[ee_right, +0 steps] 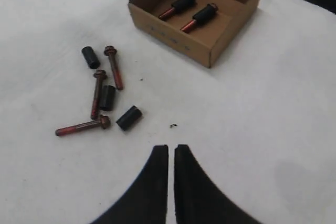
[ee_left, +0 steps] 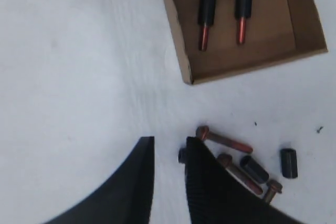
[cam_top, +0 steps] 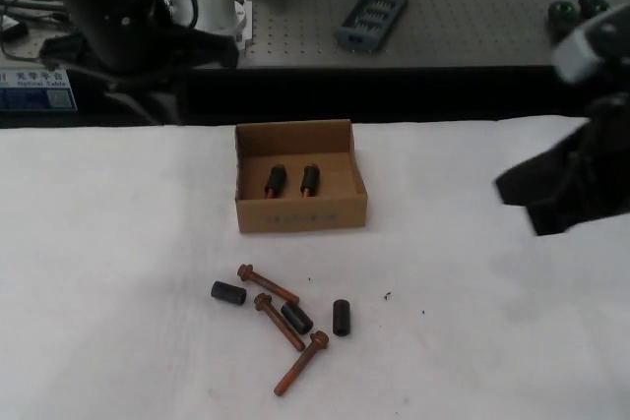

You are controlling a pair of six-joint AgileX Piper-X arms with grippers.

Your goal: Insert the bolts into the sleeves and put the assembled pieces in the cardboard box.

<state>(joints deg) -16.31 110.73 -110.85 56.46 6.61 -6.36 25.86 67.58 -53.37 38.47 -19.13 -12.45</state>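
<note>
Bolts (cam_top: pixel 268 283) and sleeves (cam_top: pixel 228 293) look light, rigid and apt to roll; pinch each across its middle. The left gripper (ee_left: pixel 169 144) stands parted, the right gripper (ee_right: pixel 171 148) closed, both empty.

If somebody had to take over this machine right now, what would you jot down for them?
Hands: the left hand is open and empty, over the cloth beside the loose parts. The right hand is shut and empty, over bare cloth.
Done: two assembled pieces lie side by side in the box.
Loose on the cloth in front of the box: three bolts and three sleeves.
Left: push each bolt into a sleeve, then put all three in the box.
</note>
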